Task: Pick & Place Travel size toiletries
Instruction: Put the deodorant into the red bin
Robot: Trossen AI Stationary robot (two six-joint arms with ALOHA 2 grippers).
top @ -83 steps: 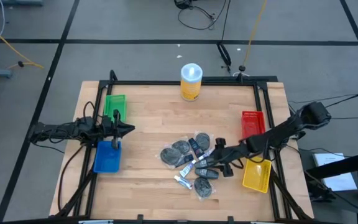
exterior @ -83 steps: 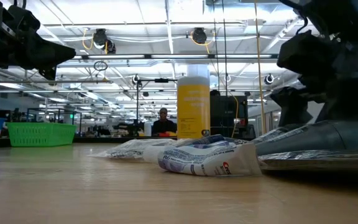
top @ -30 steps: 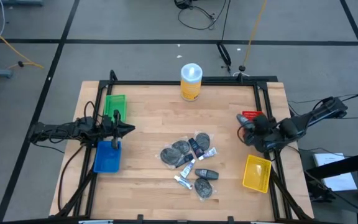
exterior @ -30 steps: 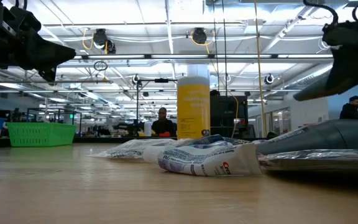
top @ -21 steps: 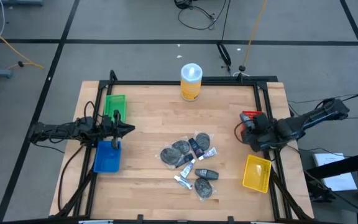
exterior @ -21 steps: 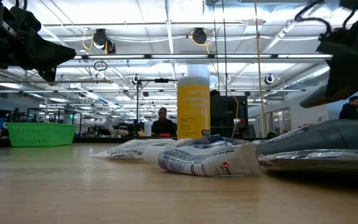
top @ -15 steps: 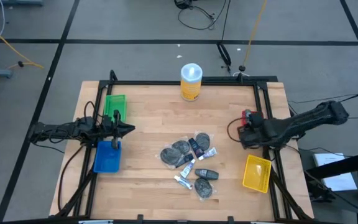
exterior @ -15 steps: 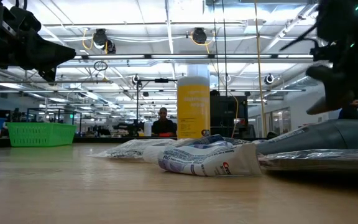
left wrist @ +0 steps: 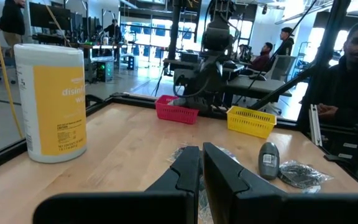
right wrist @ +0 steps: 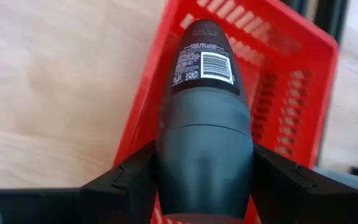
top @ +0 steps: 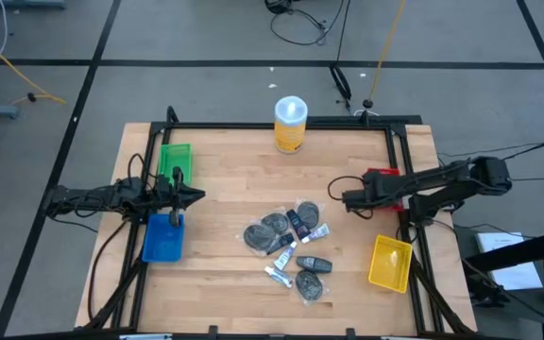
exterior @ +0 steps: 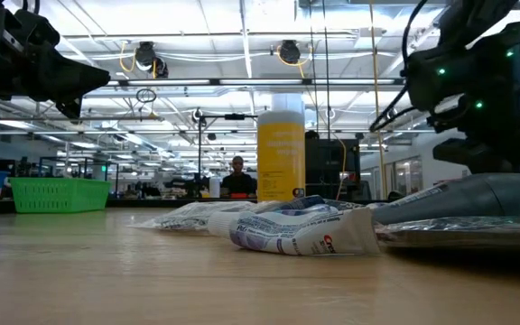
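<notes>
Right gripper over the red bin, arm stretched above that bin. Jaws part open around a dark grey bottle, one finger on each flank, barcode label facing up; the red bin directly beneath it in the right wrist view.

Rest of the travel size toiletries heaped on the table, well apart from the red bin, toward the table's middle and front: round dark packets, small dark bottles, thin white tubes, some overlapping. Yellow bin just beyond the red bin's front end, on the same side of the table.

Left gripper far across the table from the red bin, between the green bin and blue bin, fingers pressed together, holding nothing.
</notes>
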